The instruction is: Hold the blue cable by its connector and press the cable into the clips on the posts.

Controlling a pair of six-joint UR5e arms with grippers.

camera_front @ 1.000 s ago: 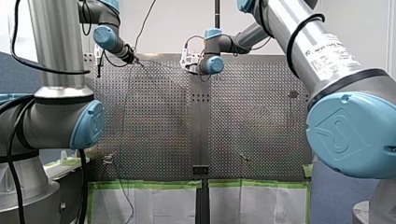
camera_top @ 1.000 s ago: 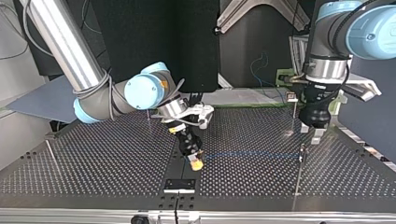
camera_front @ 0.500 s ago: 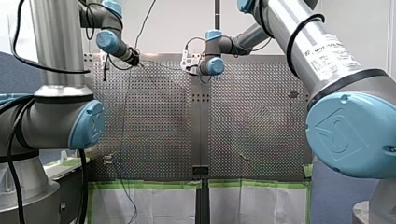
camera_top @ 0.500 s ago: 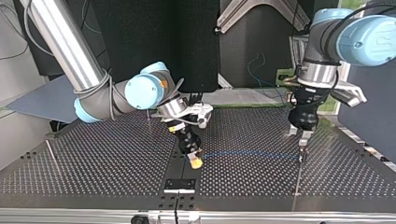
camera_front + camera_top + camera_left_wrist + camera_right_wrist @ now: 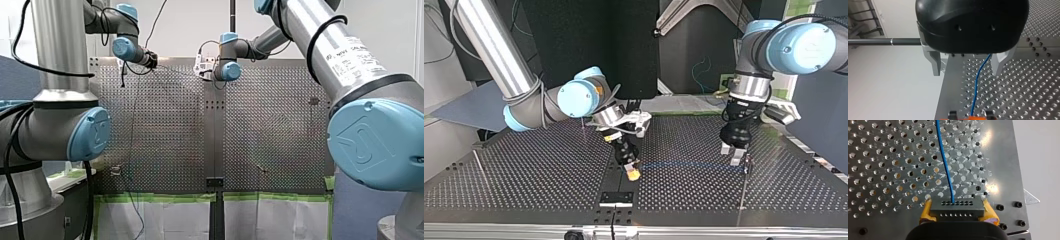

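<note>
The thin blue cable (image 5: 689, 165) stretches over the perforated table (image 5: 534, 175) from a black connector (image 5: 957, 208) to a thin post (image 5: 747, 163). My right gripper (image 5: 956, 202) has its yellow pads shut on the connector's two ends, low over the table's middle seam, and shows in the top view as well (image 5: 633, 172). My left gripper (image 5: 733, 154), black with metal fingers (image 5: 935, 62), hangs open close beside that post. In the left wrist view the cable (image 5: 976, 85) runs through the gap of the left gripper (image 5: 966, 72) without touching either finger.
Other thin posts stand at the top view's left (image 5: 479, 167) and behind my right arm (image 5: 583, 125). A dark rod (image 5: 883, 41) lies beside the left gripper in its wrist view. A black bracket (image 5: 616, 198) sits at the near edge.
My left arm has swung toward the top view's left and come lower, bringing its open gripper over the cable by the post. My right gripper and the connector have stayed put.
</note>
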